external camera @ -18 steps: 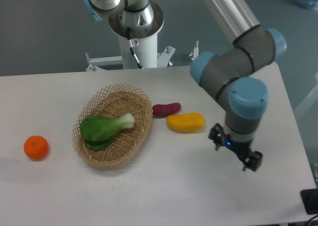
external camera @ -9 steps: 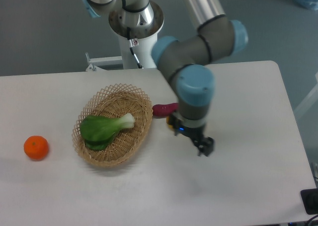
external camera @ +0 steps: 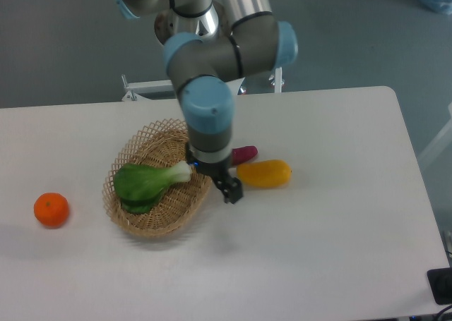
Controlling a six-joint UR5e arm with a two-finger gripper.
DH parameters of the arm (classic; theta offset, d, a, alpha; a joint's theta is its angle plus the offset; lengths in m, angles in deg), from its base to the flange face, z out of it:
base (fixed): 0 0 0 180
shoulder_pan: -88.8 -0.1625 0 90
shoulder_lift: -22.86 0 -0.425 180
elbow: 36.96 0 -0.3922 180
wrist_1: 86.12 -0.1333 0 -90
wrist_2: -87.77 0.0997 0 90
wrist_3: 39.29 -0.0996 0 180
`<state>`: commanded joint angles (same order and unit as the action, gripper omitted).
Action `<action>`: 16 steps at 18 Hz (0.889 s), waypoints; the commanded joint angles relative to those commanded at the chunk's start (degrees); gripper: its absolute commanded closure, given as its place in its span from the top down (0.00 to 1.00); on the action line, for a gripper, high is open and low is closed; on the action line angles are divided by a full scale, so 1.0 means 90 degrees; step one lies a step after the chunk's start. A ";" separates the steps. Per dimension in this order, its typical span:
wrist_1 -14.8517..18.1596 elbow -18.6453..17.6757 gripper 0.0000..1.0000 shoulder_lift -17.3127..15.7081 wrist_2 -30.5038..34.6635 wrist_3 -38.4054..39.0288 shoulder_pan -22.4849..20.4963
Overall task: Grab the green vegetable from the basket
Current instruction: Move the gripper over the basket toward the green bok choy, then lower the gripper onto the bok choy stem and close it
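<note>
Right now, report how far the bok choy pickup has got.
Done: nothing is lifted; the bok choy lies in the wicker basket, stalk pointing right. In hand: the gripper hangs at the basket's right rim, just past the stalk end, holding nothing. Left: reach the bok choy, grasp it and lift it out.

Left of frame centre on the flat white table (external camera: 332, 250): the shallow oval tan wicker basket (external camera: 145, 222). Inside it, the bright-green leafy toy vegetable (external camera: 147, 183), leaves toward the lower left, stalk toward the right. Far left, well apart: a small round orange fruit (external camera: 51, 209). Right of the basket: a yellow oblong fruit (external camera: 264, 173), with a small dark-red oblong vegetable (external camera: 245, 152) just above it (partly hidden). Over the basket's right rim: the black two-finger gripper (external camera: 227, 188), beneath the grey-and-blue robot arm (external camera: 212, 60) from the upper centre.
</note>
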<state>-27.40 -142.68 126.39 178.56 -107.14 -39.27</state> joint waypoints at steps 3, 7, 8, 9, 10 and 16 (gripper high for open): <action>-0.0079 -0.0147 1.00 0.0000 0.0020 0.0039 0.0196; -0.0088 -0.0187 1.00 0.0107 0.0039 0.0244 0.0391; -0.0088 -0.0187 1.00 0.0146 0.0049 0.0263 0.0450; -0.0088 -0.0235 1.00 0.0175 0.0068 0.0273 0.0518; -0.0098 -0.0313 1.00 0.0176 0.0068 0.0293 0.0557; -0.0411 -0.0684 1.00 0.0263 0.0068 0.0322 0.0596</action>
<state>-31.10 -148.84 128.76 179.18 -104.24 -33.90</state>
